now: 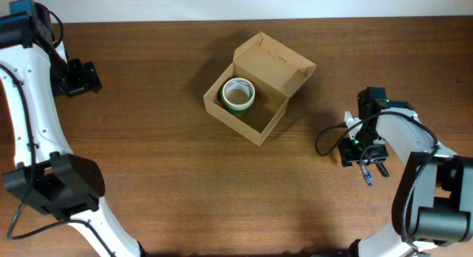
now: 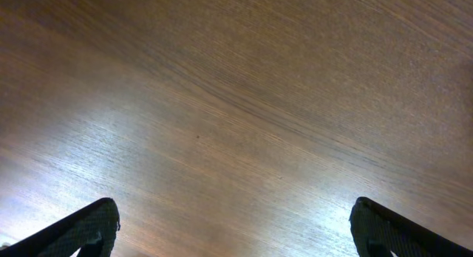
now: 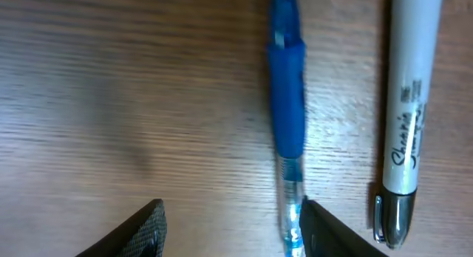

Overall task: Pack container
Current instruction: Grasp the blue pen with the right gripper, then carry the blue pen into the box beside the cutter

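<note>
The tan cardboard container (image 1: pixel 255 128) stands open at the table's middle, its flap lid up at the back right. A roll of tape (image 1: pixel 238 94) with a green edge lies inside it. My right gripper (image 1: pixel 367 162) (image 3: pixel 229 216) is open, low over the table at the right. A blue pen (image 3: pixel 287 102) lies between its fingers, against the right finger; it also shows in the overhead view (image 1: pixel 367 176). A grey Sharpie marker (image 3: pixel 408 102) lies just outside that finger. My left gripper (image 1: pixel 87 76) (image 2: pixel 235 227) is open and empty at the far left.
The wooden table (image 1: pixel 170 183) spreads all around the container. The right arm's black cable (image 1: pixel 329 135) loops over the table between the container and the right gripper.
</note>
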